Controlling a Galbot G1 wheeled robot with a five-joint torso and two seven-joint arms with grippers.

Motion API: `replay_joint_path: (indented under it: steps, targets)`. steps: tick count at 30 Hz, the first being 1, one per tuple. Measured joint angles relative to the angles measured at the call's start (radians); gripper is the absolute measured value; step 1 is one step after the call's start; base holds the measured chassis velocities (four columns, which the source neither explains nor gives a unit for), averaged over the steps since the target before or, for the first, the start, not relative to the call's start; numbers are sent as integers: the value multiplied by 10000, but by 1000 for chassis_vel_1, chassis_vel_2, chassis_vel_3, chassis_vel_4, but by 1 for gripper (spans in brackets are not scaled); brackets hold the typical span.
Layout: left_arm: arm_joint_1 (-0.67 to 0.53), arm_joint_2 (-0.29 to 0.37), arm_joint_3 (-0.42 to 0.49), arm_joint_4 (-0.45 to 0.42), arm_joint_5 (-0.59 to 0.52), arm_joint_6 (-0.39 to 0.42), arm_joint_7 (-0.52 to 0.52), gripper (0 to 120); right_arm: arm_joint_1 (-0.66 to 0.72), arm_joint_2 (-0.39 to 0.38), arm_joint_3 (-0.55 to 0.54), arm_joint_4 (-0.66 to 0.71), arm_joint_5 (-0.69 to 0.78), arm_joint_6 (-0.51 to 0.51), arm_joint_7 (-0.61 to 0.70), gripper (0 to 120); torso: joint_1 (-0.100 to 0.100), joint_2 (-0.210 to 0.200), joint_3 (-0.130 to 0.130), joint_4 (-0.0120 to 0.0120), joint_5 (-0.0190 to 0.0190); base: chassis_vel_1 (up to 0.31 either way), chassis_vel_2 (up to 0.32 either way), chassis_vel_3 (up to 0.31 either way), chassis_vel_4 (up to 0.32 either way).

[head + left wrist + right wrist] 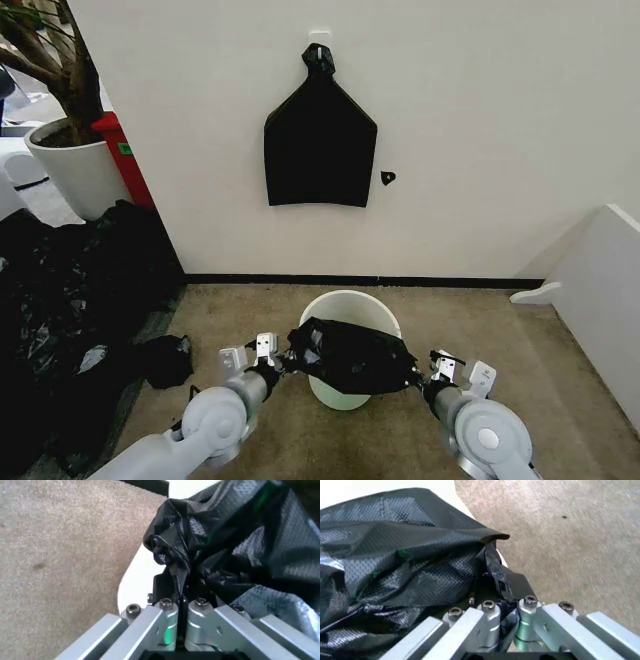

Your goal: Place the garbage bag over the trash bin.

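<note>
The garbage bag [352,354] is a glossy black, wrinkled sheet stretched over the near part of the trash bin [345,302], a round cream-white bucket on the carpet. My left gripper [287,361] is shut on the bag's left edge, beside the bin's left rim. My right gripper [416,375] is shut on the bag's right edge at the bin's right side. In the left wrist view the fingers [192,611] pinch bunched plastic of the bag [235,543] over the white rim [137,581]. In the right wrist view the bag [400,558] spreads from the closed fingers [490,615].
A flat black bundle [320,145] hangs on the wall above the bin. A big heap of black plastic [70,290] lies at the left, with a small black scrap [165,358] near my left arm. A white plant pot [75,165] stands at the far left; a white panel [590,280] on the right.
</note>
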Motion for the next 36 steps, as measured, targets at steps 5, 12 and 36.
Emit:
replay_joint_path:
  steps: [5,12,36]
  targets:
    - [239,127,-63,81,345,-81,124,0,-1,74,-27,-49,-48,-10,-153,0,0,0,0,0,0,0,0,0,0]
    - [1147,456,-472,7,1032,-190,374,0,-166,72,-91,244,-47,-92,-263,0,0,0,-1,2,-1,0,0,0,0]
    - [-66,-495,350,1481,1685,-398,708,0,190,374,28,-1377,-1271,128,-2358,0,0,0,-1,1,0,0,0,0,0]
